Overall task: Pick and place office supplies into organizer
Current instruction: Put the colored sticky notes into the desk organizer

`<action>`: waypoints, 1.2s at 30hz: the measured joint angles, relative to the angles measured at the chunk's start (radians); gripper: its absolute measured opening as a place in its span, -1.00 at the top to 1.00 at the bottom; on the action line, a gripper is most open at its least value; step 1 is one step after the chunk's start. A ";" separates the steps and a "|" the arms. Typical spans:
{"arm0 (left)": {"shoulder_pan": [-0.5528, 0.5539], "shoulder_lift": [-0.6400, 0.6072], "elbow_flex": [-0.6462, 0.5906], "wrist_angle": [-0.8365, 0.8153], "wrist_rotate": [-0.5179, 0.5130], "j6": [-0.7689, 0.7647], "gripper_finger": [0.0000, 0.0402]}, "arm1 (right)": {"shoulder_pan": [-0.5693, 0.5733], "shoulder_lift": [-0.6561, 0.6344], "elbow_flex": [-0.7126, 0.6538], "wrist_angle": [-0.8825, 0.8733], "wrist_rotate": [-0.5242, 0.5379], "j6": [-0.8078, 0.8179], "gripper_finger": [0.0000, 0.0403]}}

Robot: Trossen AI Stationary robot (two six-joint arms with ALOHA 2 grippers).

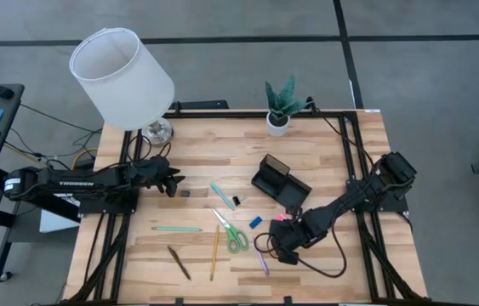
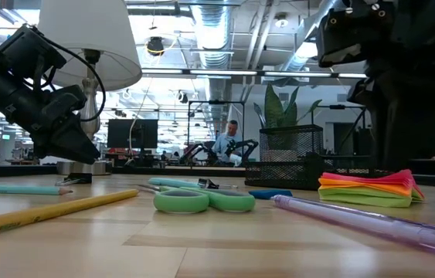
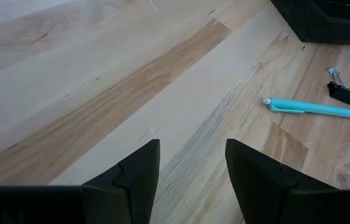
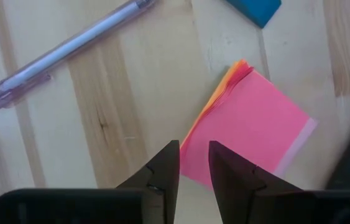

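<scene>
Sticky notes point(image 4: 249, 127) lay under the right gripper point(image 4: 193, 163), slightly open and empty; left gripper point(image 3: 192, 165) open, empty.

Open-plan office or lab, exposed ceiling ducts point(image 2: 215, 38), monitors point(image 2: 133, 133), seated person point(image 2: 225, 143)

A: Black mesh organizer tray point(image 3: 324, 22) is cut by the left wrist view's edge, only a corner shows. Teal pen point(image 3: 314, 107) just fits inside the edge.

B: Same on right wrist: blue eraser point(image 4: 253, 9) clipped, purple translucent pen point(image 4: 63, 51) loses both ends.

A: High view: right tool point(image 1: 283, 246) covers part of the pink sticky-note pad point(image 1: 280, 218). Small dark item point(image 1: 185, 193) by the left tool point(image 1: 171, 184), too small to tell.
</scene>
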 joint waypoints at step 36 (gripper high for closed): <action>0.000 0.001 0.000 0.000 -0.006 -0.001 0.12 | 0.026 0.102 0.045 -0.143 0.111 0.034 0.60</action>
